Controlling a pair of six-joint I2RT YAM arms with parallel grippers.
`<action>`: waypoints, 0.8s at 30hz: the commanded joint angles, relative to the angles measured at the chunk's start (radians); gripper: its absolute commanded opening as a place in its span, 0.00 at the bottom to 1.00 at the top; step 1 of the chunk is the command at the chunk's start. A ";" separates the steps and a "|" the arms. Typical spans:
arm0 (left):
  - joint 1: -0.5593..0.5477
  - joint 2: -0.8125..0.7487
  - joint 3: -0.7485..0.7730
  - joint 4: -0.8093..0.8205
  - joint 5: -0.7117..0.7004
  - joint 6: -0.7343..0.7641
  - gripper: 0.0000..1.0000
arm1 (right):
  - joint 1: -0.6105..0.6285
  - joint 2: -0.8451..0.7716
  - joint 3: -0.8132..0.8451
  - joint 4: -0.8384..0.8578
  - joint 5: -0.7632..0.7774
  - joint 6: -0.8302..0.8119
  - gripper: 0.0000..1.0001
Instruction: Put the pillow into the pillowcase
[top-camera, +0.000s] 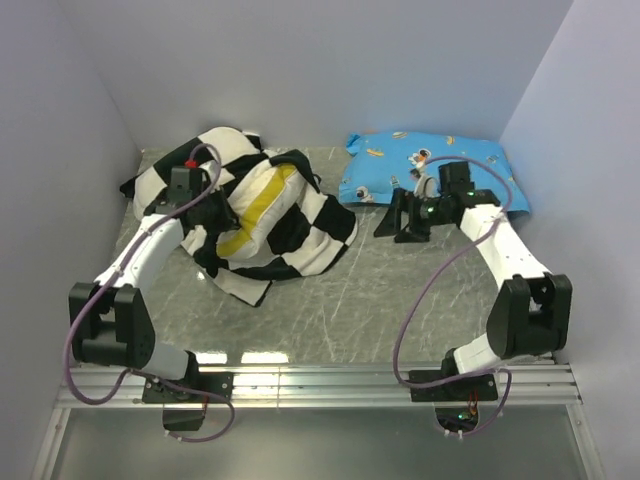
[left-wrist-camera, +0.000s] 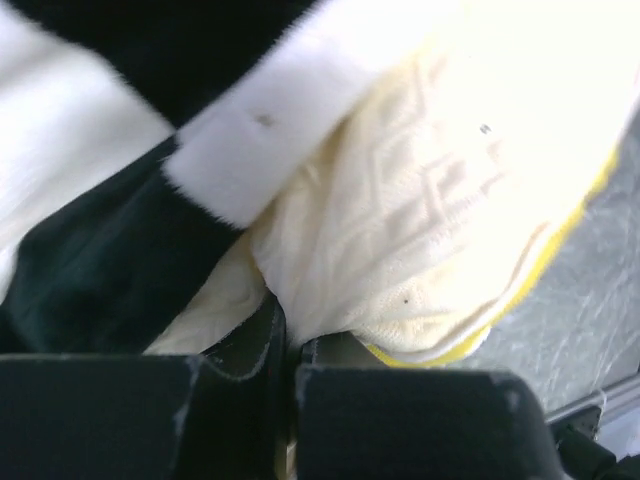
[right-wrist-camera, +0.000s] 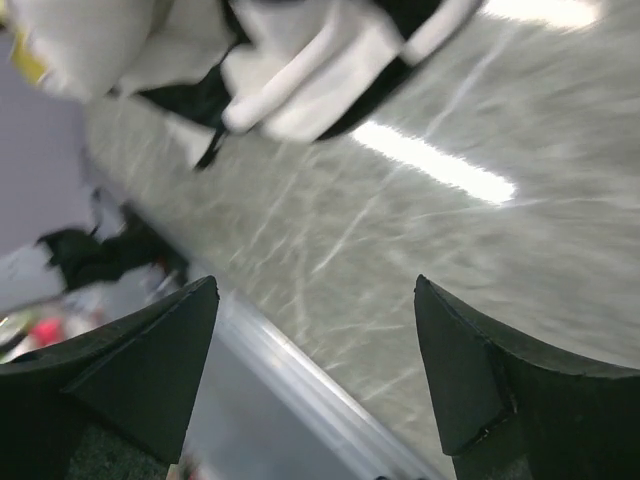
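Pillow (top-camera: 258, 205) lies mostly buried in the crumpled pillowcase (top-camera: 315, 225), with only a cream and yellow strip showing through its opening. The left arm reaches forward onto the pillowcase's left side, where folds hide its fingertips from above. In the wrist view the left gripper (left-wrist-camera: 287, 372) is pinched narrow on a sliver of cream cloth, seemingly the pillow's edge. The right arm bends toward the pillowcase's right. The right gripper (right-wrist-camera: 315, 290) is spread wide and apart from it, holding nothing.
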 joint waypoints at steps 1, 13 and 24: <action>-0.100 0.058 0.045 0.141 -0.027 -0.088 0.00 | 0.092 0.044 -0.089 0.114 -0.181 0.104 0.85; -0.160 0.379 0.324 0.187 0.145 -0.205 0.00 | 0.441 0.194 -0.236 0.700 -0.015 0.548 0.94; -0.157 0.318 0.249 0.193 0.148 -0.171 0.00 | 0.501 0.453 -0.115 0.834 0.312 0.739 0.90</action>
